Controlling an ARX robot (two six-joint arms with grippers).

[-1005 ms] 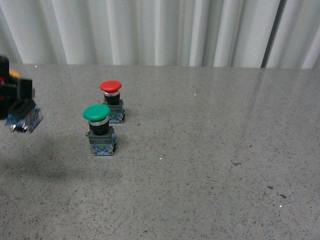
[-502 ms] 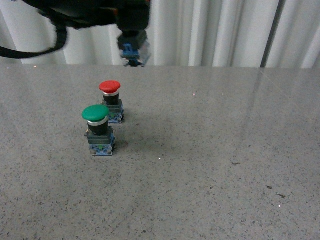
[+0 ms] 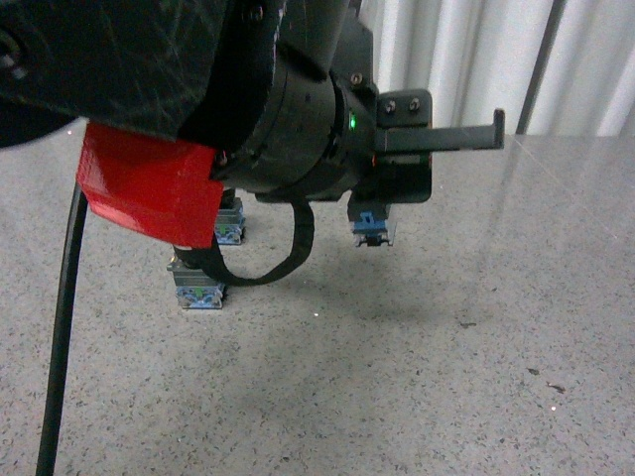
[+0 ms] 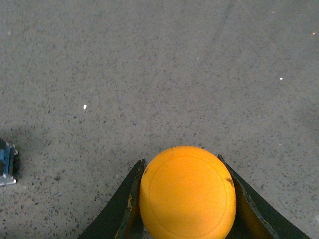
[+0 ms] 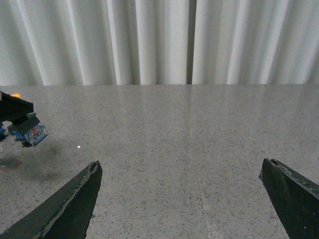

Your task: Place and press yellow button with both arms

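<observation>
the left gripper [image 4: 180, 167] squeezes the yellow button [image 4: 187, 191], which hangs up in the air over the table [image 3: 446, 377]. the right gripper [image 5: 179, 168] is wide open and holds nothing. best to lower the button slowly and straight, so it stands on its base.

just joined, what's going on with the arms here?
The left gripper is shut on the yellow button and holds it in the air above the table. It is not set down yet. The right gripper is open and empty, with nothing pressed so far.
</observation>
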